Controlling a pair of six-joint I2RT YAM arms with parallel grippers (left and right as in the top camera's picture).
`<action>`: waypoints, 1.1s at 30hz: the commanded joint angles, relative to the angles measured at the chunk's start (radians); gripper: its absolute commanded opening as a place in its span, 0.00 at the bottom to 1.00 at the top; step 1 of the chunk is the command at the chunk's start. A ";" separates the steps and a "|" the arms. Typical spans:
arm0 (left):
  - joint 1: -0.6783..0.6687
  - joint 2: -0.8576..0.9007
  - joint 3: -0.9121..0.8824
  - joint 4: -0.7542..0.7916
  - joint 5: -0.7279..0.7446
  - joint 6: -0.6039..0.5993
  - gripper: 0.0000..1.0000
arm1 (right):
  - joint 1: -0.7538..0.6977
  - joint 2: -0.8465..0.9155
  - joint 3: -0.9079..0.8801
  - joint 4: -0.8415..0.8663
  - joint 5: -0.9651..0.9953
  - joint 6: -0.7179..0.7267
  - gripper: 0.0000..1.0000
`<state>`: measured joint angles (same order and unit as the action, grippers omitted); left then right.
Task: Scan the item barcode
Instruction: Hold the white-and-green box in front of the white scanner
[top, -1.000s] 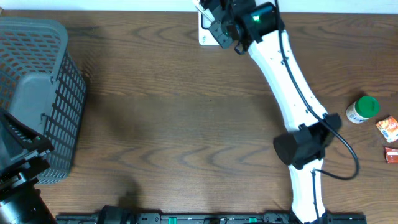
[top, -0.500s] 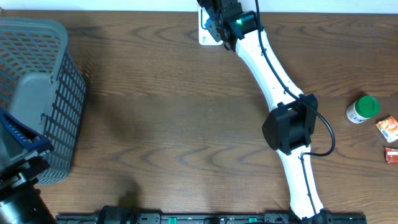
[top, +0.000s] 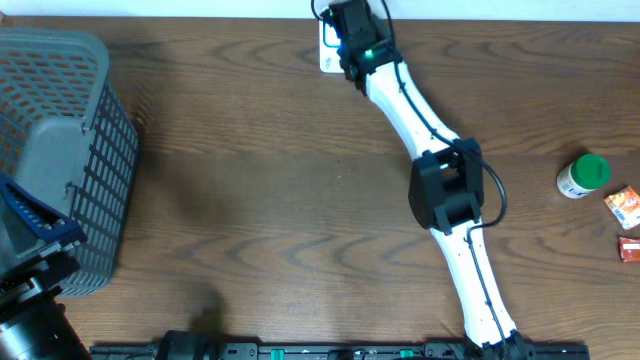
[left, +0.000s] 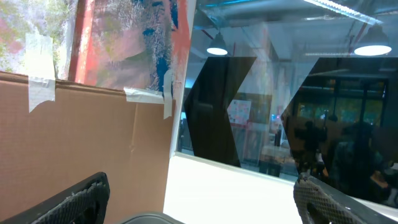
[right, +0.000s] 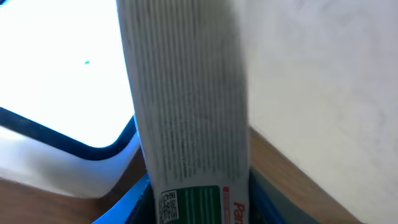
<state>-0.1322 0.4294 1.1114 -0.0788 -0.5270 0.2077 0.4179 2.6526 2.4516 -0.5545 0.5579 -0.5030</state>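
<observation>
Right wrist view shows the pack (right: 186, 124) standing between the right claw (right: 199, 190), whose blue fingers (right: 140, 194) press against both of its lower edges, so it reads as clamped on the pack. The pack's long axis runs from the bottom of the frame up to the top, leaning slightly left, with fine print facing the camera and a green label low down. The white slab (right: 56, 81), probably the scanner, fills the upper left of the frame, just beside the pack's left edge; whether they touch is not clear. Overhead, the right arm stretches to the top centre of the frame over that slab, while the left claw (left: 199, 186), fingers wide apart and empty, sits in the lower left corner by the basket (top: 60, 120), well apart. The printed face likely needs turning toward the slab
</observation>
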 joint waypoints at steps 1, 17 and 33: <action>0.005 -0.003 0.012 0.003 -0.009 0.009 0.95 | 0.005 0.005 0.005 0.025 0.107 -0.082 0.40; 0.005 -0.003 0.012 0.003 -0.009 0.009 0.95 | 0.006 0.005 0.005 0.062 0.148 -0.201 0.41; 0.005 -0.003 0.012 0.003 -0.009 0.009 0.95 | -0.091 -0.083 0.005 -0.312 -0.112 0.229 0.98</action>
<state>-0.1322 0.4294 1.1114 -0.0792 -0.5274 0.2077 0.3912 2.6503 2.4504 -0.8356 0.6094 -0.4408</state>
